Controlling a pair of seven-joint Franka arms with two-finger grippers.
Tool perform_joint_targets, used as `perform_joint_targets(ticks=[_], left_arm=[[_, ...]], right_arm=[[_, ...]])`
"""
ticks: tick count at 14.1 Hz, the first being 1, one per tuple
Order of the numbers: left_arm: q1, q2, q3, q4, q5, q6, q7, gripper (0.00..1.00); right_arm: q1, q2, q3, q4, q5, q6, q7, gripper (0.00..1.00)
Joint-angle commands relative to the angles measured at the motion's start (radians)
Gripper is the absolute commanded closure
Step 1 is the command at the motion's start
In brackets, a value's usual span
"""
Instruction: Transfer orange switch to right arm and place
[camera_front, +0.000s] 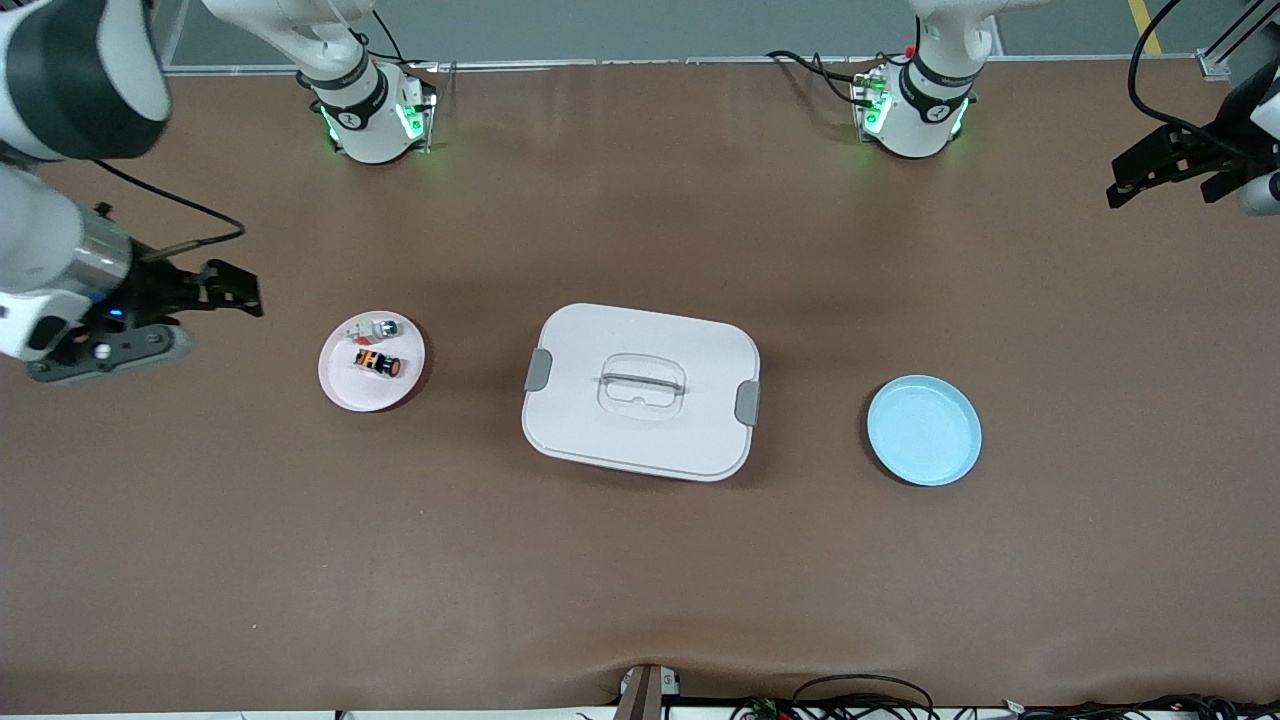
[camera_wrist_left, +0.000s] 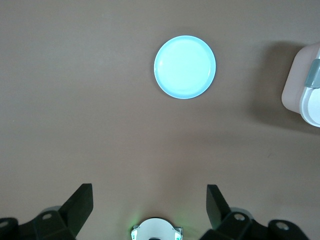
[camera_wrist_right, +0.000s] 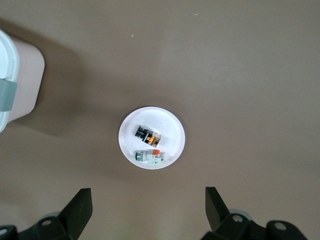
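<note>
Both arms were raised at the worktop's (camera_front: 640, 580) ends, left gripper (camera_wrist_left: 150, 205) and right gripper (camera_wrist_right: 148, 207) spread wide, empty; the orange switch (camera_front: 379, 363) lay on the pink plate (camera_front: 345, 391).

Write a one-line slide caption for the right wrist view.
Open right gripper over small black-and-orange switch and whitish green-faced switch lying on round pink plate.

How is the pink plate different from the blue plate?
The pink plate holds the orange switch and a green-faced switch; the blue plate holds nothing. The pink plate lies toward the right arm's end of the table, the blue plate toward the left arm's. Both are round and lie flat.
</note>
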Motion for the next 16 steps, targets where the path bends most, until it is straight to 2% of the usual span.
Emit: perform_joint_targets(ticks=[1,7,11,16], left_arm=[[0.0,-0.014,-0.011,-0.008,0.005,0.005,0.013,0.0],[0.0,-0.014,-0.026,-0.025,0.027,0.107,0.013,0.0],[-0.003,0.016,-0.034,-0.016,0.02,0.115,0.014,0.0],[-0.006,0.069,-0.034,0.05,0.023,0.115,0.007,0.0]], right_arm=[[-0.068,0.014,0.011,0.099,-0.007,-0.048,0.019,0.0],[-0.146,0.008,0.01,0.139,-0.013,-0.05,0.018,0.0],[-0.171,0.002,0.011,0.13,-0.013,-0.093,0.018,0.0],[-0.136,0.002,0.023,0.136,0.025,-0.136,0.004,0.0]])
